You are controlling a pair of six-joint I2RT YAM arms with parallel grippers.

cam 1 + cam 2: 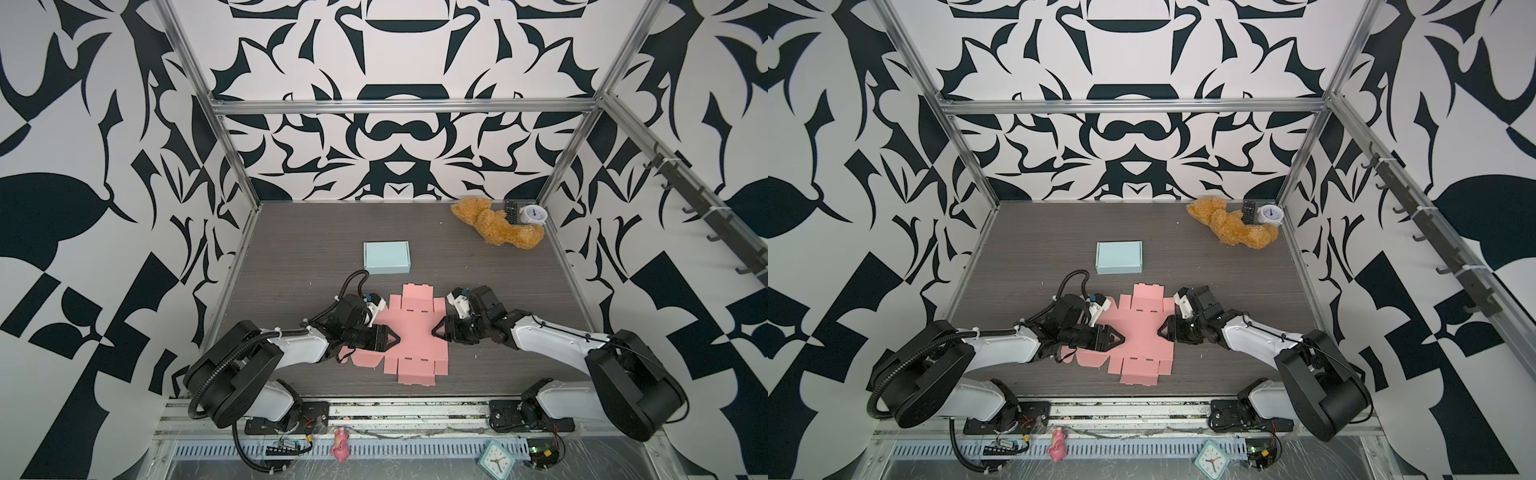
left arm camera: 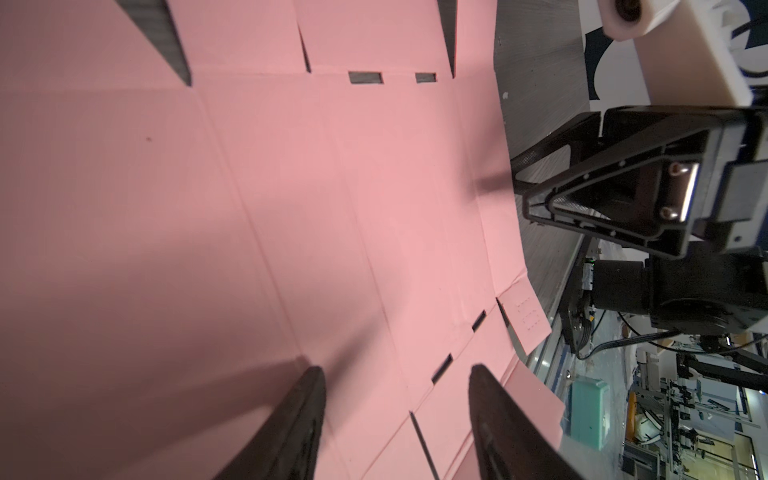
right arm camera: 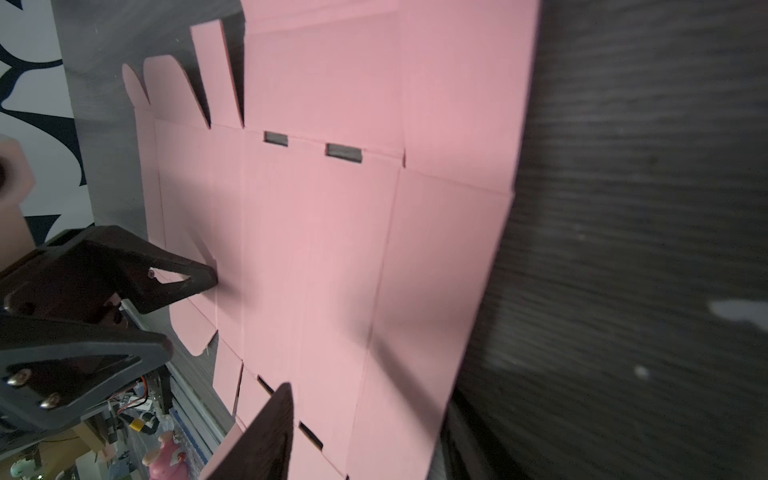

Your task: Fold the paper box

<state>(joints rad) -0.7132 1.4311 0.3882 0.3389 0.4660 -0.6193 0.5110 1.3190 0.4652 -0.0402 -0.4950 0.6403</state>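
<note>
The paper box is a flat pink die-cut sheet (image 1: 415, 328) (image 1: 1142, 332) lying unfolded on the dark wood table near the front. My left gripper (image 1: 395, 337) (image 1: 1122, 338) hovers over the sheet's left side, open, its two dark fingers apart with only pink sheet (image 2: 291, 208) below them (image 2: 397, 374). My right gripper (image 1: 435, 332) (image 1: 1161, 331) is at the sheet's right edge, facing the left one, with its jaws apart. In the right wrist view one finger (image 3: 274, 415) is over the sheet (image 3: 316, 249); the other is hidden past the sheet's edge panel.
A folded light blue box (image 1: 386, 257) stands behind the sheet. At the back right lie a tan teddy bear (image 1: 494, 226), a remote (image 1: 511, 212) and a white alarm clock (image 1: 532, 215). A pink toy (image 1: 340, 444) and a green clock (image 1: 495, 459) sit below the front rail.
</note>
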